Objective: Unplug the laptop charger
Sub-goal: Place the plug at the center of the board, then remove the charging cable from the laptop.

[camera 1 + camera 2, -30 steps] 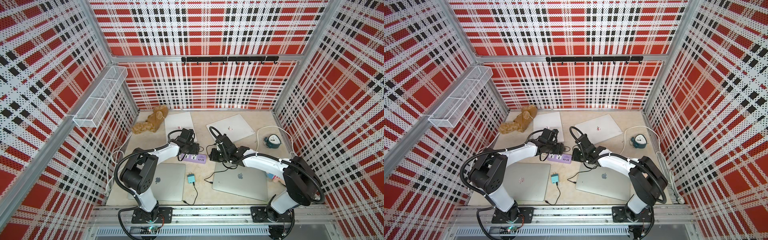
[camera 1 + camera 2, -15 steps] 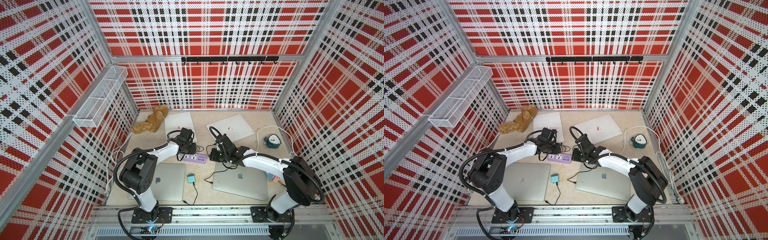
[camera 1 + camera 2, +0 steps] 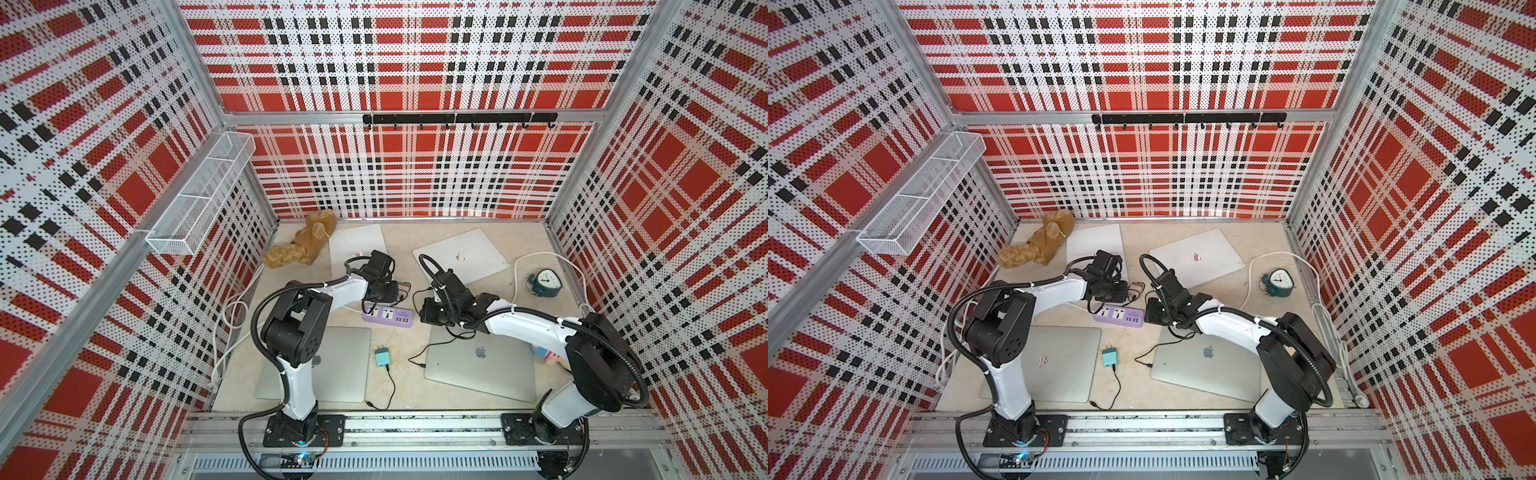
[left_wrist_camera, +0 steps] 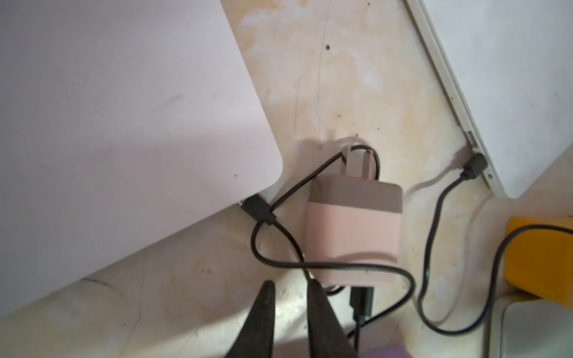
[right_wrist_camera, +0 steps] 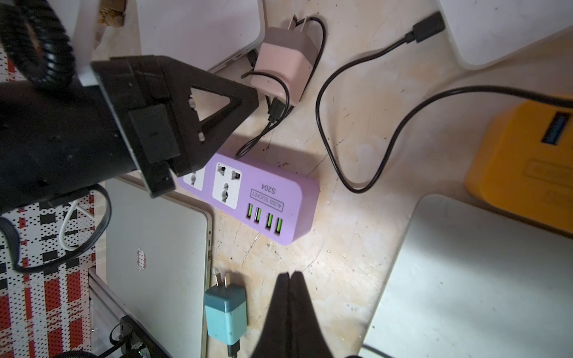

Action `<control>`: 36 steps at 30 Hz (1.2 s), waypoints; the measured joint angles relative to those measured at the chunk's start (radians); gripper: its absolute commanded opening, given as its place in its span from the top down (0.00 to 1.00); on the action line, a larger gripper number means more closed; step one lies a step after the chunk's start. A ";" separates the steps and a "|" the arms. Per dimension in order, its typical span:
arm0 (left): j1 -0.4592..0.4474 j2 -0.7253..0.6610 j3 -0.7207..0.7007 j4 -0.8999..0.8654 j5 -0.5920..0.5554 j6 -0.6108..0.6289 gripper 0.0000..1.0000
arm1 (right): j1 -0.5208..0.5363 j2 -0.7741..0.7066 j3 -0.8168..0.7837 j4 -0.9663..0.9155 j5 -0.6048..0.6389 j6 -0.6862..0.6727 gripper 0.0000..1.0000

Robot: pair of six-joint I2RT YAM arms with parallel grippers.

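Now | your left claw (image 4: 290,282): jaws narrowly parted, bare table (image 4: 341,77) between | pink charger (image 4: 353,229): flat just beyond its tips, prongs free | purple power strip (image 5: 263,192): ahead of your right claw (image 5: 290,273), pinched closed, empty

Tight squeeze here: pink two-tone charger block (image 4: 352,235) hemmed by looping black cable (image 4: 341,265), flat white laptop (image 4: 124,124) close alongside; bare beige surface (image 4: 356,77) beyond lies open.

Plush toy (image 3: 305,246) at back; alarm clock (image 3: 545,284); wire basket (image 3: 200,199).
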 measured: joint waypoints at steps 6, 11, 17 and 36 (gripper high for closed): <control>0.001 -0.006 0.000 -0.006 -0.005 0.001 0.75 | -0.017 0.000 0.000 -0.014 0.006 -0.004 1.00; -0.012 -0.056 0.023 -0.036 -0.016 0.003 0.71 | -0.030 -0.008 0.000 -0.031 0.014 -0.012 1.00; -0.081 -0.055 0.122 -0.060 -0.049 0.011 0.70 | -0.034 -0.021 0.000 -0.035 0.019 -0.017 1.00; -0.123 0.116 0.220 -0.115 -0.105 0.014 0.72 | -0.103 -0.118 -0.020 -0.099 0.048 -0.037 0.99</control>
